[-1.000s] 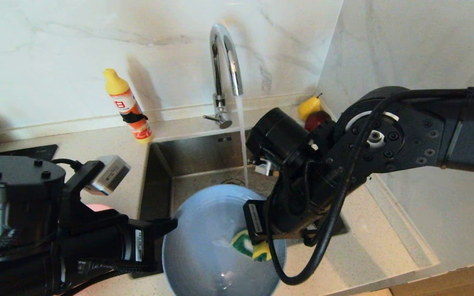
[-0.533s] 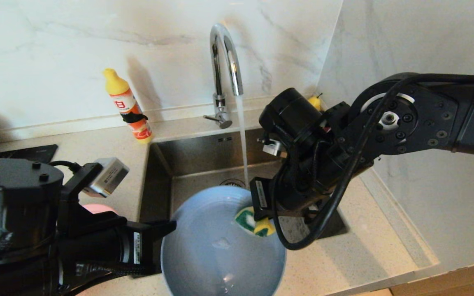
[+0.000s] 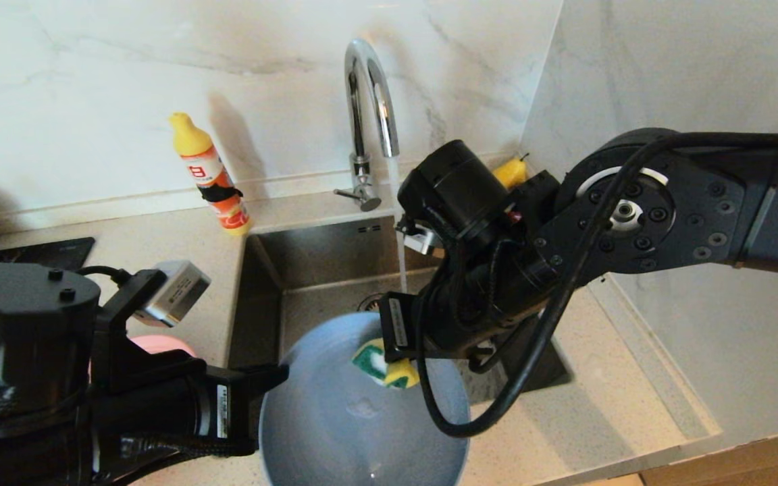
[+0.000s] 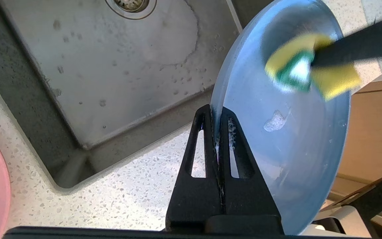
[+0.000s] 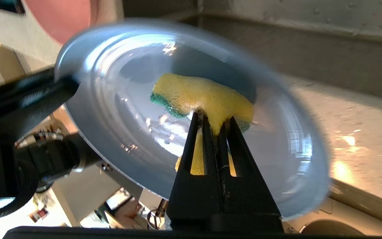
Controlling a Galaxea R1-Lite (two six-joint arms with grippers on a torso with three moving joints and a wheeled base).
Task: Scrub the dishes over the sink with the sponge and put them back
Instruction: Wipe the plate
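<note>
My left gripper (image 3: pixel 278 375) is shut on the left rim of the grey-blue plate (image 3: pixel 342 432) and holds it tilted over the front of the sink (image 3: pixel 321 253). The left wrist view shows the jaws (image 4: pixel 215 113) pinching the plate's edge (image 4: pixel 287 139), with foam specks on it. My right gripper (image 3: pixel 397 345) is shut on the yellow sponge (image 3: pixel 382 363), pressing its green face against the plate's upper part. The right wrist view shows the right gripper (image 5: pixel 214 121) squeezing the sponge (image 5: pixel 197 96) on the wet plate (image 5: pixel 118 109). A pink plate (image 3: pixel 159 344) lies on the counter left of the sink.
Water runs from the chrome tap (image 3: pixel 365 101) into the basin just behind the plate. An orange detergent bottle (image 3: pixel 210 175) stands at the back left, a yellow pear (image 3: pixel 510 172) in the back right corner. A dark cooktop (image 3: pixel 38 251) is far left, and a marble wall closes the right side.
My right gripper has carried the sponge up and left across the plate, from its right edge to its upper middle. The left gripper and plate have stayed nearly still.
</note>
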